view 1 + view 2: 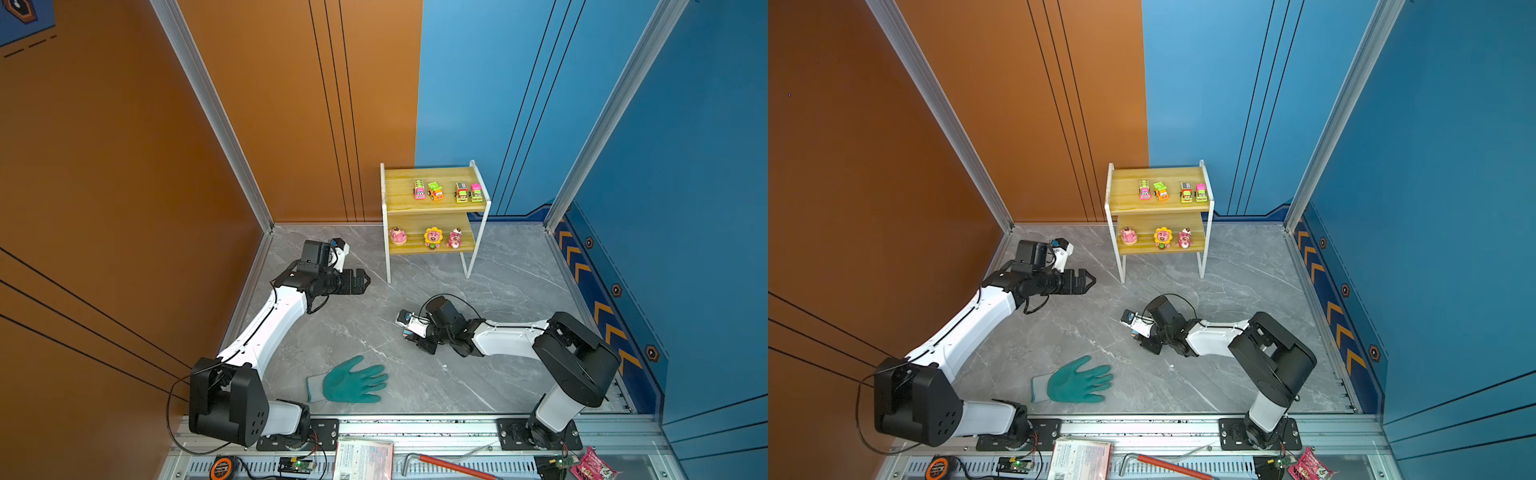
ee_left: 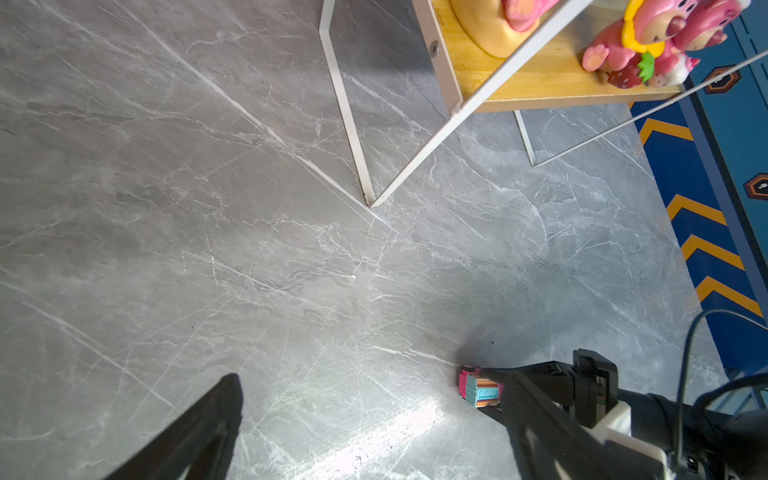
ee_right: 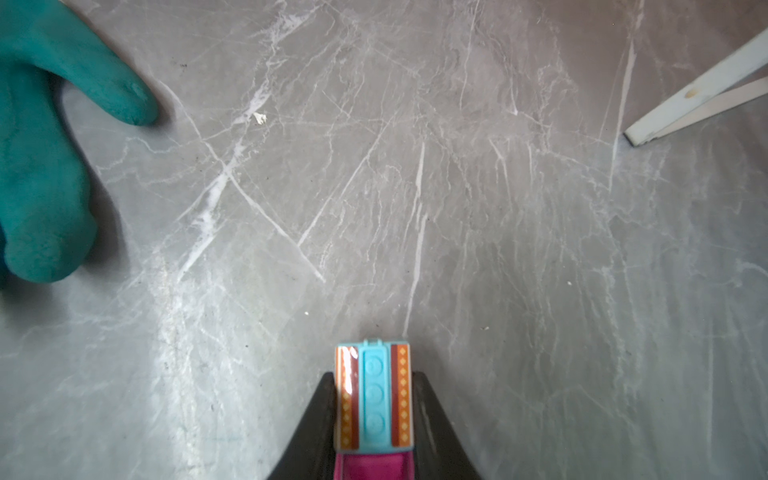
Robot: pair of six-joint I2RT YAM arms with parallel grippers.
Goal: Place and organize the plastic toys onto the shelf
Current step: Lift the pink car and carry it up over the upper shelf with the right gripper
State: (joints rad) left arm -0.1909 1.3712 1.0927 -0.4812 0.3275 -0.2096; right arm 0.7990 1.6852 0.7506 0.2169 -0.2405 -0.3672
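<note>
The shelf [image 1: 399, 191] [image 1: 1125, 191] stands at the back. Its top board carries several toy cars [image 1: 435, 191], and the lower board carries three pink bears [image 1: 433, 237], the middle one with yellow petals. Another toy car [image 3: 374, 399], with a blue and orange roof over a pink body, sits low on the marble floor. My right gripper [image 3: 374, 379] [image 1: 411, 336] presses a finger against each of its sides. In both top views this car is mostly hidden under the gripper. It also shows in the left wrist view as the car [image 2: 482, 390]. My left gripper [image 1: 365, 280] [image 2: 374, 415] hovers open and empty left of the shelf.
A teal work glove [image 1: 353, 380] [image 3: 37, 166] lies palm up near the front, left of the right gripper. The shelf's white leg [image 3: 685, 104] stands nearby. A tape measure [image 1: 220, 467], a booklet [image 1: 363, 457] and a red-handled key [image 1: 449, 465] lie on the front rail.
</note>
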